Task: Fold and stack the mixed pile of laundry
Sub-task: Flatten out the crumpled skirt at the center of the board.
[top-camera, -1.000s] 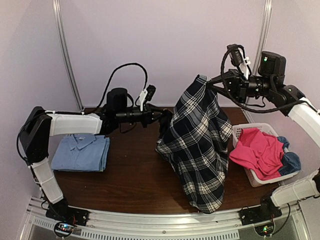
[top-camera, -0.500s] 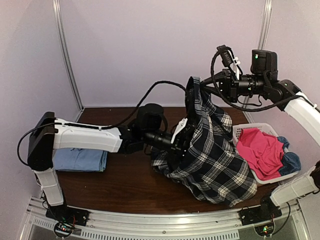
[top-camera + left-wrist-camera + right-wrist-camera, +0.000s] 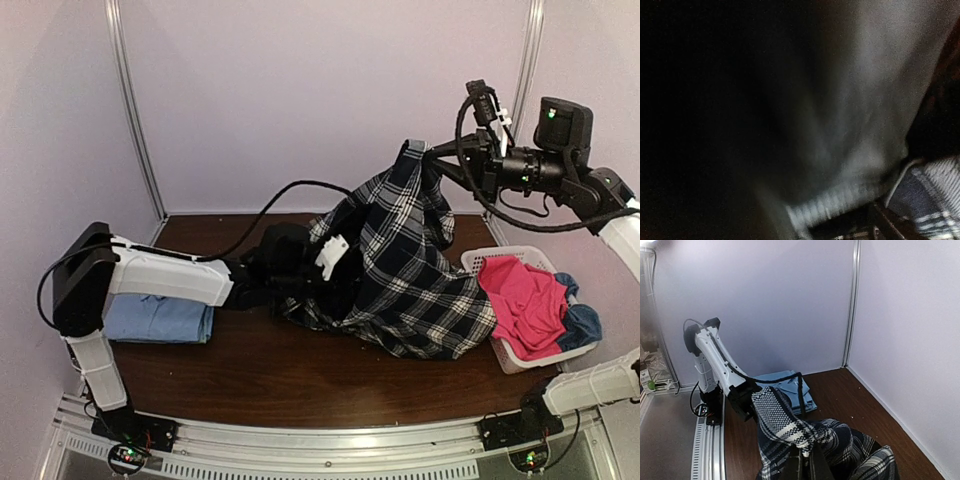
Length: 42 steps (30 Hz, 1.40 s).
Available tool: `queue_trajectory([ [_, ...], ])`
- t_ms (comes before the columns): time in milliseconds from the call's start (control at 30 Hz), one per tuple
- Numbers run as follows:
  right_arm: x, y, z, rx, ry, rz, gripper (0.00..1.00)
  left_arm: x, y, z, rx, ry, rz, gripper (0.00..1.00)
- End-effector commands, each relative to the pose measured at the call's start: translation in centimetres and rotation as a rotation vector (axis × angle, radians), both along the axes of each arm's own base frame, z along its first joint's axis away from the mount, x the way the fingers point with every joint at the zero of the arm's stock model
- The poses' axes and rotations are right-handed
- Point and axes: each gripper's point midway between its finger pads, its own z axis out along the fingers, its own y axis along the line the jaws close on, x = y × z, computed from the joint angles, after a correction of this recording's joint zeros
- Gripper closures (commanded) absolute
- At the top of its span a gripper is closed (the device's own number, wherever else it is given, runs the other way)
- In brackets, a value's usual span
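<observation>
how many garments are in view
4: plaid shirt draped mid-table, folded light blue shirt at left, pink trousers and a blue cloth in the basket at right. More may lie underneath.

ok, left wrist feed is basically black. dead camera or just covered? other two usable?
Left wrist: looks covered, not dead; dark, blurred cloth fills the frame, and only a strip of the plaid shirt reads at lower right. Top external: sharp, evenly lit, shows the left arm reaching into that shirt. Right wrist: clear and well lit.
</observation>
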Motion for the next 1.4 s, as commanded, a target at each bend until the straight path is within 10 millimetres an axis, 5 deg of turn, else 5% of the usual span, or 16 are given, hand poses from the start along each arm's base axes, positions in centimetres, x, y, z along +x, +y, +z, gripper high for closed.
queue_trajectory([
  [0,0.0,-2.7,2.6,0.071,-0.164,-0.146,1.00,1.0,4.9,4.2,0.063,-0.170,0.129,0.14],
  [200,0.6,-1.4,-3.9,0.075,0.004,-0.091,1.00,0.2,8.6,7.8,-0.015,-0.138,0.154,0.22],
  [300,0.4,-0.4,-7.3,0.097,0.118,-0.034,1.00,-0.7,9.7,7.2,-0.037,-0.076,0.167,0.26],
  [467,-0.5,-0.7,-9.3,0.097,0.144,-0.029,1.00,0.2,13.8,2.4,0.021,0.083,0.414,0.41],
  [633,-1.2,-1.1,-10.2,0.066,0.164,-0.033,1.00,-0.6,14.8,-3.5,0.130,0.224,0.471,0.35],
  [767,-1.7,-1.3,-10.8,0.061,0.179,-0.033,1.00,0.7,15.6,-6.3,0.200,0.265,0.573,0.33],
  [900,-1.9,-1.9,-11.3,0.045,0.181,-0.060,1.00,1.1,15.0,-8.7,0.290,0.329,0.565,0.37],
  [1100,-1.7,-2.1,-12.7,0.030,0.206,-0.082,1.00,0.6,11.8,-11.2,0.310,0.436,0.455,0.30],
  [1167,-1.5,-2.2,-13.3,0.023,0.214,-0.094,1.00,0.7,11.3,-12.1,0.328,0.457,0.440,0.39],
  [1233,-1.2,-2.4,-13.9,0.011,0.225,-0.125,1.00,1.0,11.5,-12.1,0.329,0.464,0.441,0.63],
  [1333,-0.1,-3.2,-15.3,-0.026,0.244,-0.211,1.00,1.3,11.6,-8.3,0.254,0.391,0.394,1.00],
  [1367,0.3,-3.5,-15.9,-0.041,0.251,-0.245,1.00,1.3,11.5,-6.2,0.225,0.342,0.361,1.00],
])
